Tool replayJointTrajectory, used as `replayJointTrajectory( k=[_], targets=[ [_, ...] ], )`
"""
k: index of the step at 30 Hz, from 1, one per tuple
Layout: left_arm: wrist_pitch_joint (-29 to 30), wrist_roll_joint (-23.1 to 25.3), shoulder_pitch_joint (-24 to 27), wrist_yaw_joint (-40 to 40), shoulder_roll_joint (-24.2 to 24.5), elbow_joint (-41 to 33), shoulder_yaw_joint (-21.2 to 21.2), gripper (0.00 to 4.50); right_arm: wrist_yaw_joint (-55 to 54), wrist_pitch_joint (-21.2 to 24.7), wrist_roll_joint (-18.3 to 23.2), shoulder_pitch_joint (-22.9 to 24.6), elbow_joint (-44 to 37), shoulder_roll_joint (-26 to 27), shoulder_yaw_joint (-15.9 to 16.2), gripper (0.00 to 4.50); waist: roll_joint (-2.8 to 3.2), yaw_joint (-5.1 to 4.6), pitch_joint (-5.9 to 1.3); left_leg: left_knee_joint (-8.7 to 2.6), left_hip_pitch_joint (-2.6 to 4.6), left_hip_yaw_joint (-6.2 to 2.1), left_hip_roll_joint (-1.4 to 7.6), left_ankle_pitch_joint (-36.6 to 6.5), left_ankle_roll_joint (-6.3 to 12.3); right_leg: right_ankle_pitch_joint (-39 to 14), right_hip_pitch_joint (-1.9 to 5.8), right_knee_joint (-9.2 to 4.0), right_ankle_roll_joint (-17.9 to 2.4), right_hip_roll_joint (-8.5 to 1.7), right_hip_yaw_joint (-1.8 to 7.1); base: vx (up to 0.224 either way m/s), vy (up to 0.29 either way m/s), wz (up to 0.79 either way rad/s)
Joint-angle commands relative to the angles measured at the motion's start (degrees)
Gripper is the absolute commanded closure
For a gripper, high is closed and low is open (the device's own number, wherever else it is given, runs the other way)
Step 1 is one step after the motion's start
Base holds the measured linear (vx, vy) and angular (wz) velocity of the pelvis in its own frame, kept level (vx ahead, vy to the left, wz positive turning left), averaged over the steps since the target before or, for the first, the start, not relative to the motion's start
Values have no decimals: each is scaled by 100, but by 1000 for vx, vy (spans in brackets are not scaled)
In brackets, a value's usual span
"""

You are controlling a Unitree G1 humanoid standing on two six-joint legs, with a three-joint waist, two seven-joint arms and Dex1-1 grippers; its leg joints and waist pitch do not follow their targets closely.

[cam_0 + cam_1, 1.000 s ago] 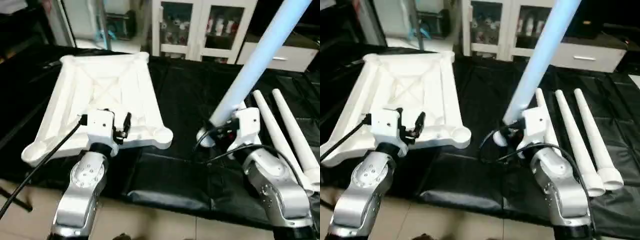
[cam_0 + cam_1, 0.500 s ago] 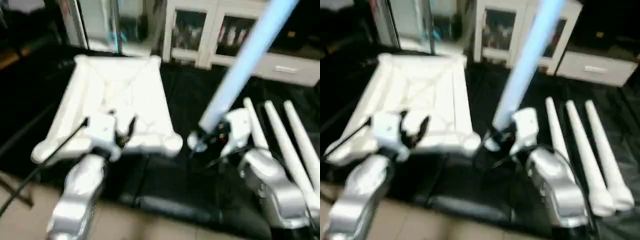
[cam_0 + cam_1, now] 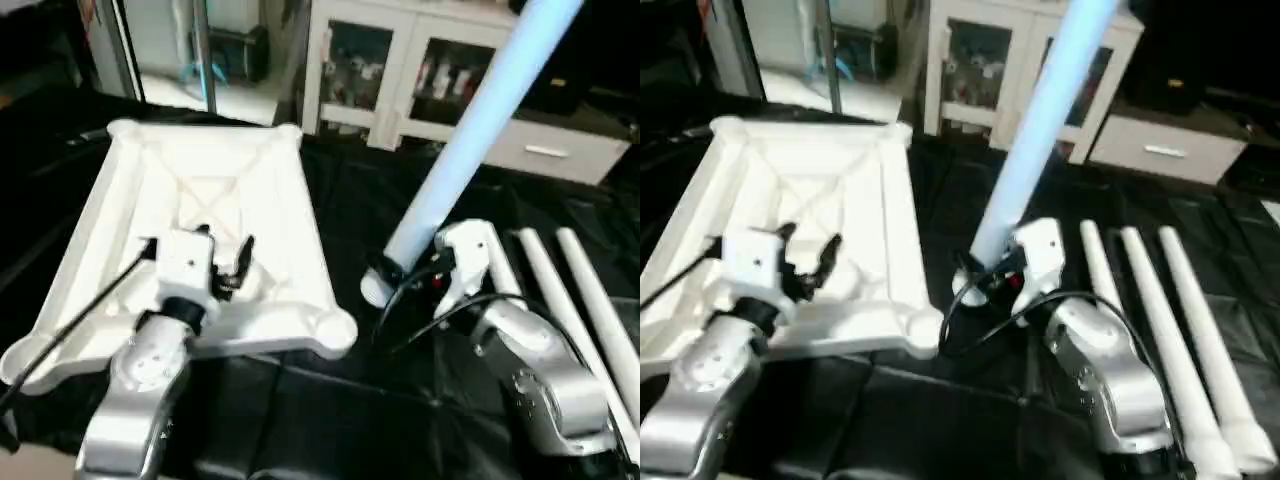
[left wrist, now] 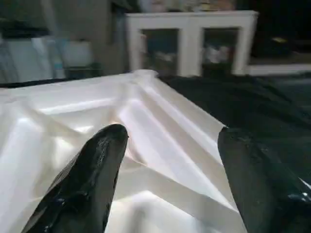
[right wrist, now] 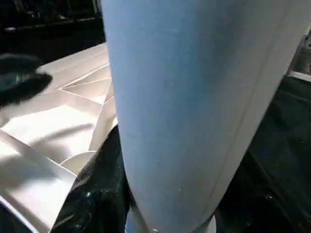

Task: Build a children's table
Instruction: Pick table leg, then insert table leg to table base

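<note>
Here, my right gripper (image 3: 400, 272) clamped on a white leg (image 3: 470, 150) tilted upward, my left gripper (image 4: 165, 160) spread wide, empty, above the upturned tabletop (image 3: 200, 200), spare legs (image 3: 1160, 330) lying on the black table (image 3: 370, 200) at right.

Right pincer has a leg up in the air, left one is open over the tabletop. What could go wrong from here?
1. The right pincer grips the leg near its lower end, so the long upper part may lever and slip or tilt.
2. The left pincer hovers open above the upside-down tabletop, holding nothing; pushing the leg into the near corner socket could shove the top.
3. Spare legs lie beside the right arm and could get knocked.
</note>
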Motion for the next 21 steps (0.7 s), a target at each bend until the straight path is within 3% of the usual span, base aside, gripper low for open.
replayJointTrajectory(
  k=[1,2,3,4,5,6,7,8,9,10,11,13,14,15,17,18,19,21],
  targets=[
    [-17,-290,33,-578,133,33,-172,73,-13,14,71,-55,-19,-28,-164,264,-17,42,-295,-446,203,-15,263,2476,419,1927,118,-353,-766,-355,114,0,0,0],
    [-20,-413,30,-822,238,64,-194,68,-32,-6,82,-76,18,7,-192,264,-3,85,-251,-566,222,35,321,939,132,1297,129,-433,-897,-407,152,0,0,0],
    [-13,-475,-20,-1202,471,153,-258,54,-31,1,146,-121,57,47,-244,264,5,67,-194,-718,254,46,380,-270,-115,498,139,-500,-1008,-407,146,0,0,0],
    [-13,-475,-20,-1202,471,153,-258,38,-31,1,146,-121,57,47,-244,264,37,76,-194,-764,307,50,402,-721,-222,130,117,-519,-1033,-393,135,-79,-31,0],
    [112,-648,-115,-1868,883,306,-304,30,62,95,318,-179,49,72,-327,264,75,37,-157,-840,313,49,435,-1317,-389,-359,93,-555,-1028,-381,149,-84,-29,-1],
    [250,-764,-182,-2188,1092,395,-289,30,122,144,393,-204,20,60,-361,264,52,41,-128,-863,332,59,418,-1577,-443,-726,48,-611,-974,-375,163,-84,-29,-1],
    [372,-857,-227,-2419,1230,450,-271,27,159,172,450,-219,3,41,-380,264,62,9,-95,-887,359,66,397,-2131,-576,-1459,-12,-657,-892,-382,192,-104,-27,-4],
    [426,-847,-311,-2760,1500,565,-303,6,205,218,511,-246,-25,-10,-403,264,131,5,-75,-909,371,39,399,-2472,-708,-2037,-36,-699,-807,-415,195,-101,-22,-7],
    [507,-827,-383,-2975,1674,660,-345,6,258,227,542,-254,-37,-60,-403,264,170,5,-76,-911,404,25,420,-2611,-779,-2118,-76,-720,-765,-425,206,-101,-22,-7],
    [541,-851,-480,-3274,1833,795,-395,6,343,238,572,-260,-46,-118,-393,264,166,-1,-74,-919,408,28,423,-2644,-783,-2092,-82,-726,-761,-412,208,-72,-8,-5],
    [574,-860,-575,-3478,1934,927,-437,6,414,230,566,-256,-58,-176,-370,264,218,21,-83,-922,417,30,424,-2622,-784,-1982,-92,-705,-790,-413,216,-55,2,-2],
    [598,-880,-705,-3693,2028,1107,-495,6,495,247,571,-259,-68,-233,-349,264,192,25,-98,-928,396,61,426,-2414,-737,-1717,-79,-685,-856,-404,217,-27,1,-1],
    [456,-716,-937,-3892,2150,1484,-657,6,626,290,604,-242,-106,-314,-324,264,298,25,-103,-930,371,62,426,-2271,-730,-1525,-62,-649,-928,-413,212,0,0,0],
    [378,-619,-1026,-3880,2150,1637,-705,6,675,308,621,-242,-110,-343,-317,264,273,20,-100,-925,373,92,426,-2287,-706,-1486,-79,-666,-934,-414,215,0,0,0],
    [289,-560,-1285,-3972,2104,2042,-803,6,818,363,660,-244,-131,-449,-282,264,286,30,-120,-920,368,100,429,-2216,-679,-1419,-47,-656,-966,-424,214,0,0,0],
    [274,-560,-1330,-4008,2100,2100,-825,6,835,375,664,-249,-135,-467,-277,264,267,23,-127,-923,352,107,430,-2100,-657,-1304,-28,-646,-987,-418,205,0,0,0],
    [216,-558,-1530,-4169,2068,2336,-887,6,900,435,702,-277,-149,-542,-268,264,279,23,-162,-916,313,131,425,-1707,-560,-864,12,-607,-1048,-408,174,0,0,0],
    [115,-539,-1707,-4279,1986,2554,-898,6,961,457,732,-259,-178,-618,-271,264,270,34,-187,-879,319,160,438,-1474,-496,-529,10,-579,-1179,-427,180,0,0,0]
  ],
)
